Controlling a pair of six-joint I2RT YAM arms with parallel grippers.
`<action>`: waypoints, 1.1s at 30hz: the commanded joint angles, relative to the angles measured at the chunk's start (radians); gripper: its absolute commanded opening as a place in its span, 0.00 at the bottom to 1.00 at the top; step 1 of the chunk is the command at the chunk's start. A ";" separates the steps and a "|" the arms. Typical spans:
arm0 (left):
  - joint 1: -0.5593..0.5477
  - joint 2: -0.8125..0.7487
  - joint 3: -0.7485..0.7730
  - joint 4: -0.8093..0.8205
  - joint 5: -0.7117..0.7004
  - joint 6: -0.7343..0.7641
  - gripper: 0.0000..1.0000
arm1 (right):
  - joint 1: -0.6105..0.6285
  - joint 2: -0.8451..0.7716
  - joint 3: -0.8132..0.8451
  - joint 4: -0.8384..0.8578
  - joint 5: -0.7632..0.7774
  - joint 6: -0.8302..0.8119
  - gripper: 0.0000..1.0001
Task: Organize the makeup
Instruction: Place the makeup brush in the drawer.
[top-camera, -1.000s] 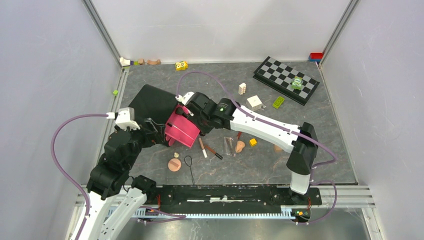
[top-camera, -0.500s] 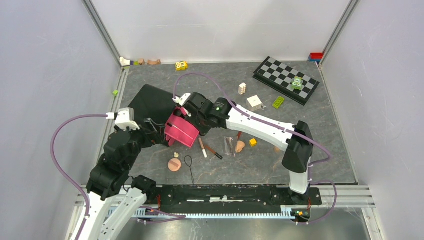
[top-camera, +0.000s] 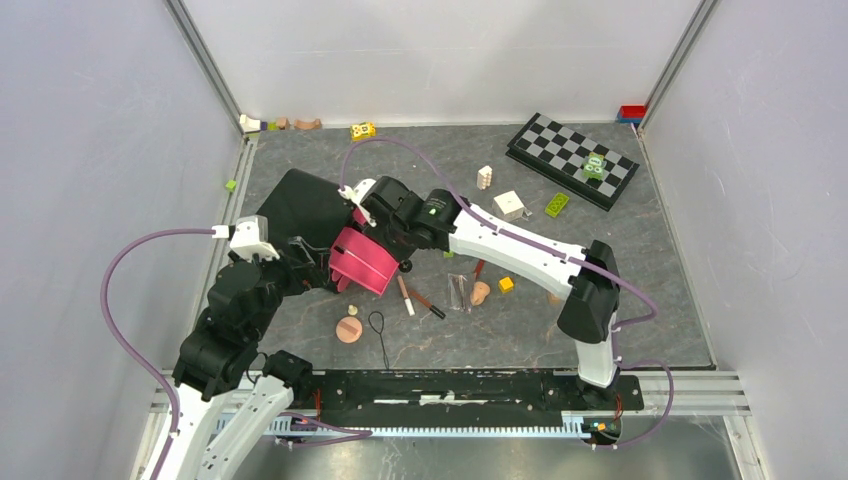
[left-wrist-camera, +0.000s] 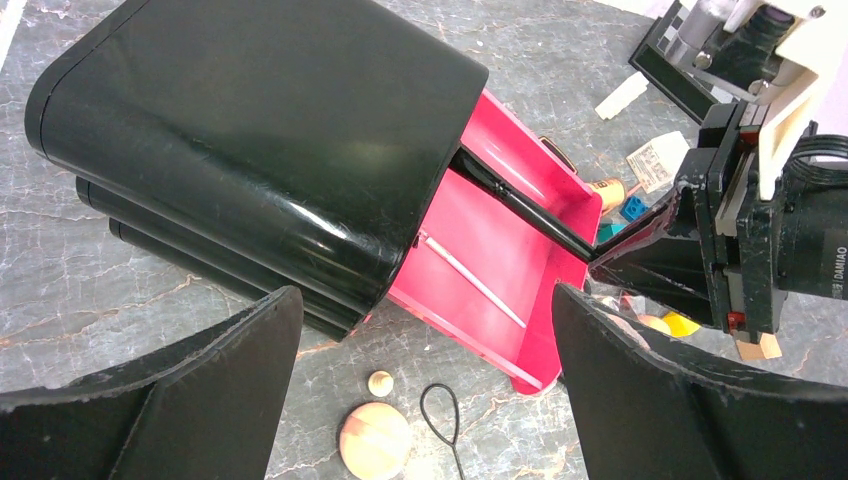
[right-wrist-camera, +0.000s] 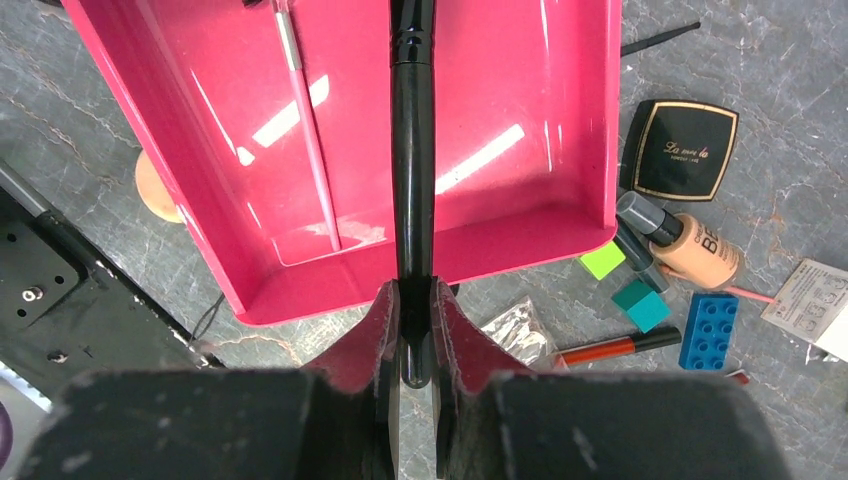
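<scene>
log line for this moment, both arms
right gripper: shut on black brush over pink tray | left gripper: open, empty, facing black case | outside tray: compact, puff

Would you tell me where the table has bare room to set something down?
Bare table lies along the far edge between the yellow toy and the chessboard, and on the right side nearer than the chessboard. The near strip right of the black loop is free. It is crowded beside the pink tray, where pencils and the sponge lie.
</scene>
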 joint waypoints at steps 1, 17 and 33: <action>0.005 -0.002 0.001 0.029 -0.003 -0.025 1.00 | -0.009 0.025 0.061 0.009 -0.023 -0.019 0.00; 0.005 -0.003 0.000 0.028 -0.001 -0.026 1.00 | -0.012 0.082 0.083 0.061 -0.053 -0.049 0.00; 0.005 -0.002 0.000 0.028 -0.005 -0.025 1.00 | -0.014 0.109 0.060 0.164 -0.105 -0.078 0.00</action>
